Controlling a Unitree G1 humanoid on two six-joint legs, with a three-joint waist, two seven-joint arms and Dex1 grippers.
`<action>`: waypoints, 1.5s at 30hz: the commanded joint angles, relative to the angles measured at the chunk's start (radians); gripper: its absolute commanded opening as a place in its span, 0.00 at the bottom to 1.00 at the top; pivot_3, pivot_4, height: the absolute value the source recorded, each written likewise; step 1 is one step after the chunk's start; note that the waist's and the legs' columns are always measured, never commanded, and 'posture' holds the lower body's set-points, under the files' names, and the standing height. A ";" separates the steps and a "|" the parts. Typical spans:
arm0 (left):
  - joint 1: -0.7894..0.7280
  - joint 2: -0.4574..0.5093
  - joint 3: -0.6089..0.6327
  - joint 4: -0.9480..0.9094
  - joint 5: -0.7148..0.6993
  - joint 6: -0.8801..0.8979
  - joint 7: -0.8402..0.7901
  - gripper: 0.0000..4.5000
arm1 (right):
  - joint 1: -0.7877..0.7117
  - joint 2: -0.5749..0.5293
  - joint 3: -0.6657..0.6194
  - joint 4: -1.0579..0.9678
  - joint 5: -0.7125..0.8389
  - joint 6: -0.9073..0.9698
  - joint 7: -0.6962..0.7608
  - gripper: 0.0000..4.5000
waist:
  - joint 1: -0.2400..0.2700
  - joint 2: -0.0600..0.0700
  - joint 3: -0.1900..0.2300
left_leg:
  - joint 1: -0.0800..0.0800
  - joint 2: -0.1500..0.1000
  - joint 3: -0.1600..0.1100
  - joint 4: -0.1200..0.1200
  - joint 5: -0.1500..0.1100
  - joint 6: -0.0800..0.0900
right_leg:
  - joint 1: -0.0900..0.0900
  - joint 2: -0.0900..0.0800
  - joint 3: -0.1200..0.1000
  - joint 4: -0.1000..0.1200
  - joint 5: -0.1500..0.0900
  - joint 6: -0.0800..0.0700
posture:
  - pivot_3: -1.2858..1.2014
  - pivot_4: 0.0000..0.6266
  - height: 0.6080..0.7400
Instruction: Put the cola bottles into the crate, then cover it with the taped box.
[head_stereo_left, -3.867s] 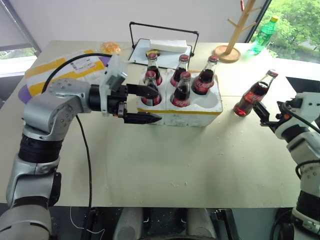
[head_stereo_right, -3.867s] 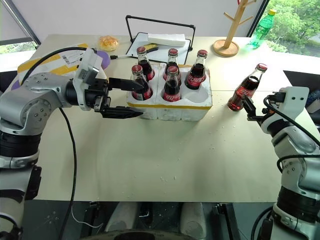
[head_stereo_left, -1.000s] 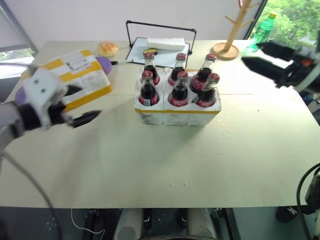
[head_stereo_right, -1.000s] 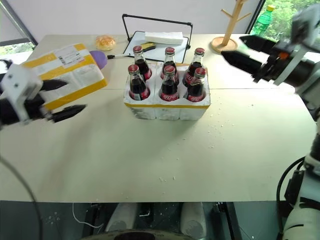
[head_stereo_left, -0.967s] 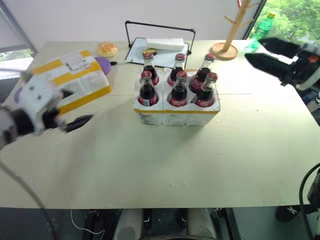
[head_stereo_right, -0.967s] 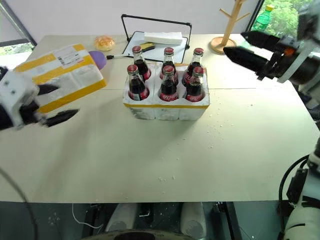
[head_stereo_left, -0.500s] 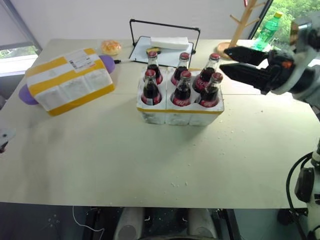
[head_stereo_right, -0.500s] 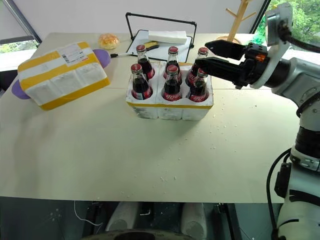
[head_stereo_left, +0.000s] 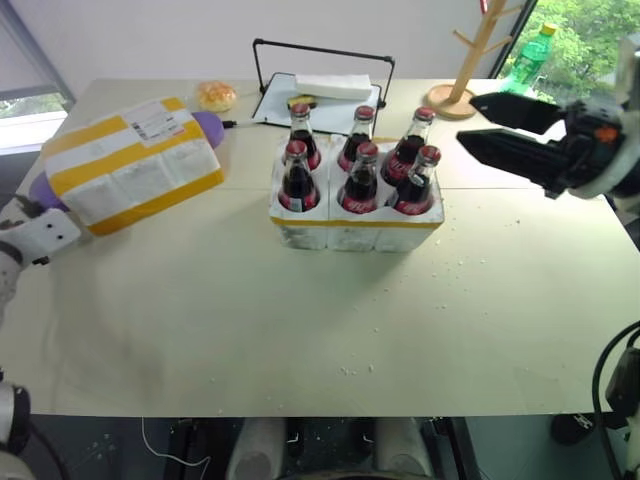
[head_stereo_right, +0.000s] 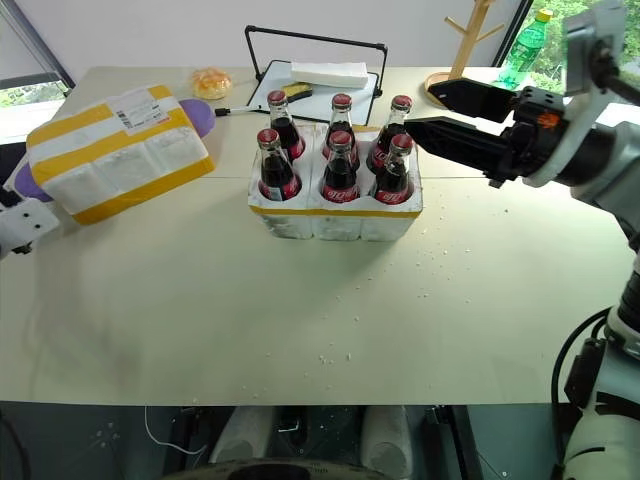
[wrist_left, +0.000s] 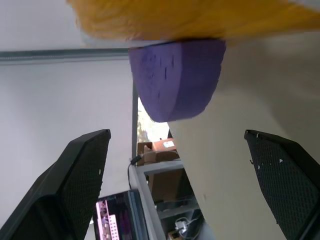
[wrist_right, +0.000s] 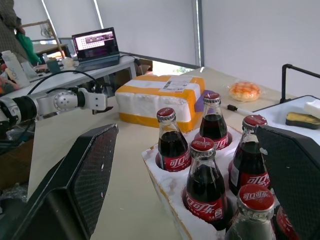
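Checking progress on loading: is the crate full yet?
Full: six cola bottles stand upright in the crate, filling two rows of three.

The table (head_stereo_left: 300, 330) carries the crate (head_stereo_left: 355, 228), taped box (head_stereo_left: 130, 165), and wire-handled tray (head_stereo_left: 320, 100).

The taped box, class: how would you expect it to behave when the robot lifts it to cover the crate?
The taped box looks like white foam, so probably light for its bulk and fairly stiff. Its broad tape bands may be slick. It lies tilted on a purple object, so a push might rock it.
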 joint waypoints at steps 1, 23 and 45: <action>-0.069 0.000 -0.052 0.067 0.028 -0.015 0.036 1.00 | 0.013 -0.042 -0.073 -0.051 0.047 0.005 -0.026 0.99 | 0.000 -0.002 -0.001 | 0.000 0.000 0.000 0.000 0.000 0.000 | 0.000 0.000 0.000 0.000 0.000 0.000 | 0.52 0.24 1.00; -0.163 -0.029 -0.152 0.142 0.014 -0.008 0.056 0.36 | 0.091 -0.102 -0.115 -0.070 0.126 -0.016 -0.094 1.00 | 0.000 -0.007 -0.003 | 0.000 0.001 -0.001 0.001 0.000 0.001 | 0.000 -0.001 0.000 -0.001 0.000 0.000 | 0.52 0.24 1.00; -0.050 0.017 -0.102 0.026 -0.074 -0.093 0.057 0.09 | 0.036 -0.081 -0.012 -0.003 0.076 -0.070 -0.045 1.00 | -0.001 -0.008 -0.003 | 0.000 0.001 0.000 0.001 0.000 0.001 | -0.001 -0.001 0.000 -0.001 0.000 0.000 | 0.52 0.24 1.00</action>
